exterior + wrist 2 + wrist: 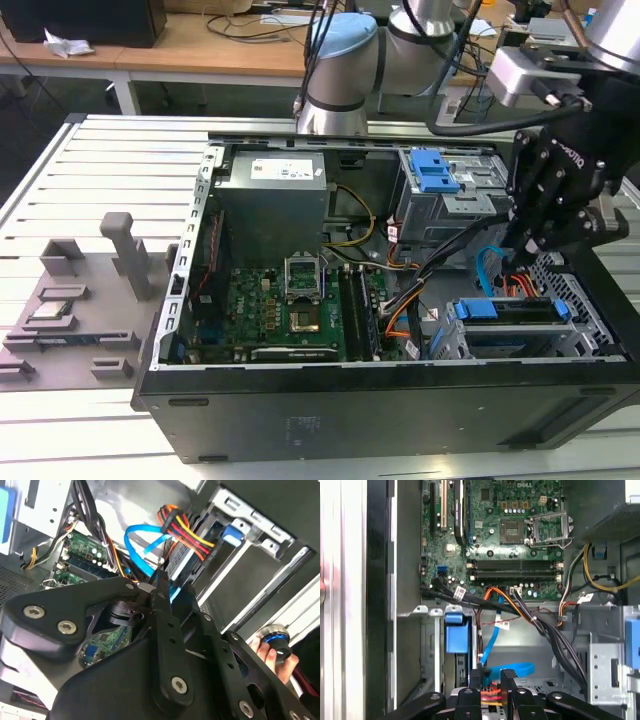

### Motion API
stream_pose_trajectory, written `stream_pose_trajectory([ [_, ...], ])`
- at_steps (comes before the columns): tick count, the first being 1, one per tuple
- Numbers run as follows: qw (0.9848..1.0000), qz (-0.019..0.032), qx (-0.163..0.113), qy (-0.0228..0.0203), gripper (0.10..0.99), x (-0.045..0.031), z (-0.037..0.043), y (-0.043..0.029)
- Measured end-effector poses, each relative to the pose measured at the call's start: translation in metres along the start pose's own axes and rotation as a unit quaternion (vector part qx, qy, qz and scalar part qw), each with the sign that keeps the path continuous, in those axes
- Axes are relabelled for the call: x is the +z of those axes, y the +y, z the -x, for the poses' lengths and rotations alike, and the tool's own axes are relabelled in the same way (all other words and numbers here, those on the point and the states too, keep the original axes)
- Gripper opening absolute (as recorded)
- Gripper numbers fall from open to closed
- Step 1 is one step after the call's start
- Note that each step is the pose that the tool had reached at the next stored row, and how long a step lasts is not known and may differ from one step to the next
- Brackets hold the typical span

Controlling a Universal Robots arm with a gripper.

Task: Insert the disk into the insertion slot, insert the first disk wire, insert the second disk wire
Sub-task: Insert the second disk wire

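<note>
- The disk [478, 309], in its blue carrier, lies in the insertion slot [585, 300] at the near right corner of the open computer case [350, 410]. It looks seated level in the bay with the carrier's handle at the mouth, so I judge the first step done.
- The first disk wire [186, 531], the bundle of orange, red and dark strands, runs down to the rear edge of the disk. In the second wrist view its dark plug sits against the drive, so the second step looks done too. How deep the plug sits cannot be made out.
- The gripper [491, 672] hangs just above that same rear edge, to the right of the motherboard [290, 300] and nearer than the grey cage [440, 175] with the blue latch.
- The second disk wire [517, 670] loops from the motherboard side down to the gripper, and its end passes between the jaws.
- The jaws stand a narrow gap apart with the light-blue cable's end in that gap, and they look clamped on it.
- Whether the plug has met its socket on the disk is hidden behind the jaws. I judge the third step under way and not finished.
- The case rests on the ribbed tabletop [110, 160].
</note>
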State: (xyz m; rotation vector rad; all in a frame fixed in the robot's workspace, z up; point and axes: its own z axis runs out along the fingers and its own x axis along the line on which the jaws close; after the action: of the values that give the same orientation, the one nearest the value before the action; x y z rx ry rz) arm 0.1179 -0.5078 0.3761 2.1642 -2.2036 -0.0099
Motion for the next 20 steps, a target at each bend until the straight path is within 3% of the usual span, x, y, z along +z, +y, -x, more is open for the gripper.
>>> stream_pose_trajectory([
  [2, 1.0, 0.0, 0.0, 0.0009, 0.302, 0.0022, -0.0001, 0.0044],
  [9, 1.0, 0.0, 0.0, 0.0027, 0.302, 0.0046, -0.0001, 0.0049],
  [11, 1.0, 0.0, 0.0, 0.0029, 0.161, 0.0046, -0.0001, 0.005],
  [14, 1.0, -0.0001, 0.0, 0.0031, 0.161, 0.0047, -0.0002, 0.0049],
  [18, 1.0, -0.0001, 0.0, 0.0033, 0.161, 0.0069, -0.0145, 0.0045],
  [20, 1.0, -0.0001, 0.0, 0.0032, 0.161, 0.0103, -0.0166, 0.003],
])
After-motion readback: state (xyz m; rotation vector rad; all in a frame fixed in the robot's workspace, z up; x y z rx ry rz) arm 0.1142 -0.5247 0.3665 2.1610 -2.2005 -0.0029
